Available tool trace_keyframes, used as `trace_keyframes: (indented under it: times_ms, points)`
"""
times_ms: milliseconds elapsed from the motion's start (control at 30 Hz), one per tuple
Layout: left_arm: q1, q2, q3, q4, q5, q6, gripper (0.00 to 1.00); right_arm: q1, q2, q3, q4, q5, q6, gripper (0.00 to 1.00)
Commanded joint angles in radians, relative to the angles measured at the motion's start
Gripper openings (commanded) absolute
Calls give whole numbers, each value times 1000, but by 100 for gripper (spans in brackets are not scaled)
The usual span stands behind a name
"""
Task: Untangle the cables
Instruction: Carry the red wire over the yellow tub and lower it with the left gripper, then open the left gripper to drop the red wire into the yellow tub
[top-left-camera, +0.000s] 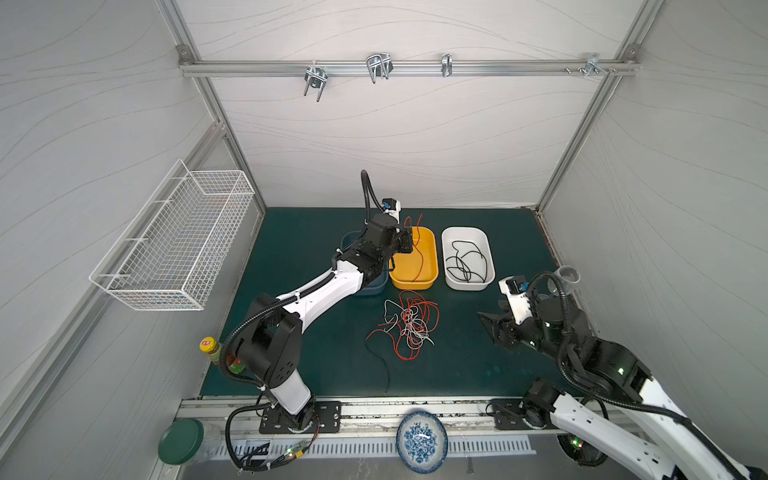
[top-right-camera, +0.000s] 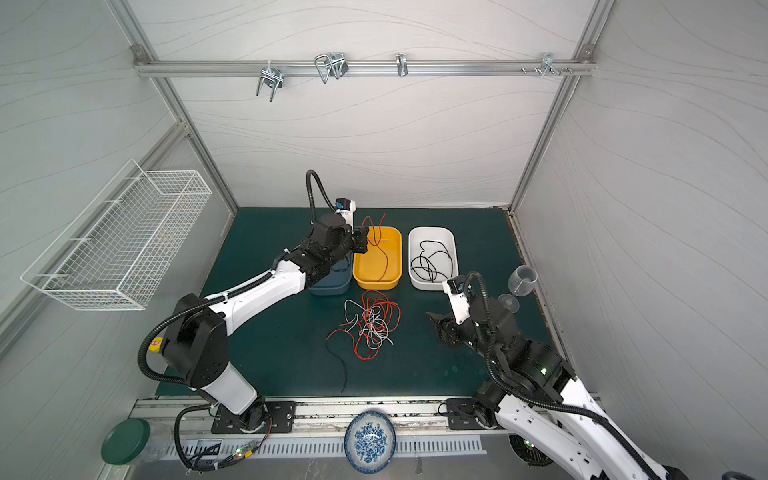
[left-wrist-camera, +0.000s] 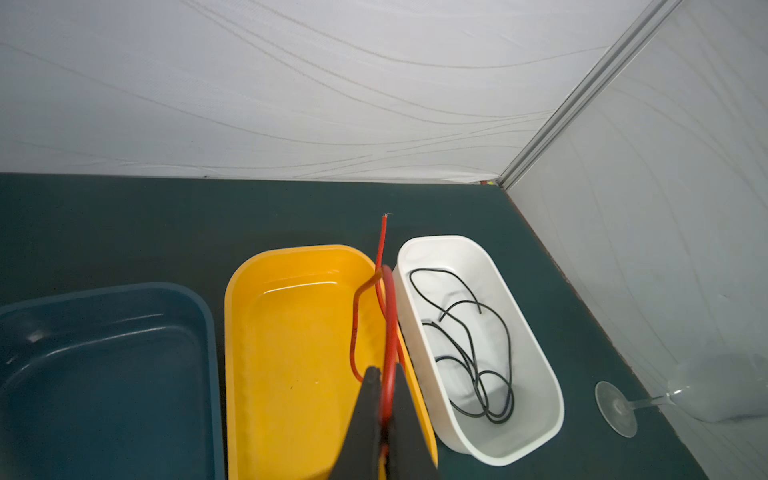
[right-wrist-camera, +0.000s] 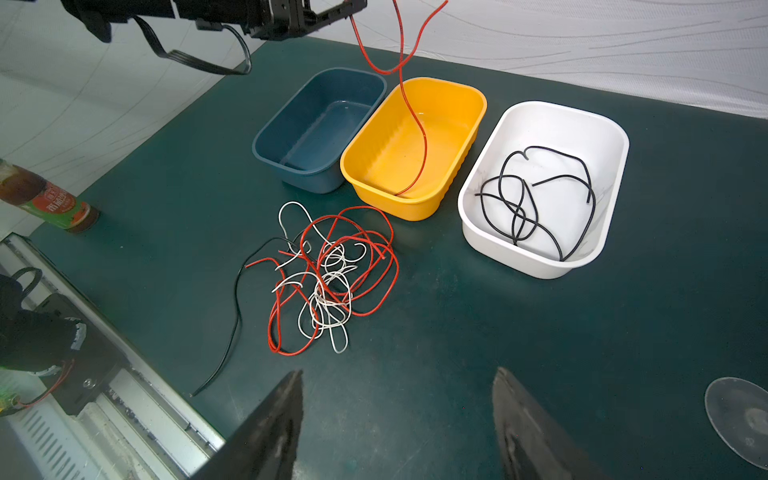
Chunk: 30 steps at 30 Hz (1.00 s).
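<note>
- Three bins sit in a row on the mat: blue bin, yellow bin, white bin.
- I have the left gripper pinched tight on a red cable, raised over the yellow bin. The cable's lower end hangs down inside it.
- My right gripper has its jaws spread wide, holding nothing, above bare mat.
- The tangle of red, white and black cables lies just before the yellow bin.
- One black cable is coiled in the white bin.

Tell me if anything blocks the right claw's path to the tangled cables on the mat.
Nothing visible does. The right claw is open and apart from the tangled cables, with only bare green mat between them.
</note>
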Motion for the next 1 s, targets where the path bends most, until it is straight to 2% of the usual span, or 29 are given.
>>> trace_keyframes:
  times_ms: [0,133,400,767,967]
  points:
    - [-16,33,-17,7,-49,-7,0,-6,-6,-10,20,-14,-19,72]
    - [-27,68,-35,-23,-63,-40,0,-7,-6,-10,22,-17,-20,72]
    - [-41,192,30,-166,-64,-50,0,-8,-6,-11,23,-25,-20,72]
    - [-46,310,213,-356,-54,-18,0,-9,-4,-13,27,-34,-20,72]
    - [-45,279,284,-422,-57,19,18,-9,-4,-14,28,-40,-21,72]
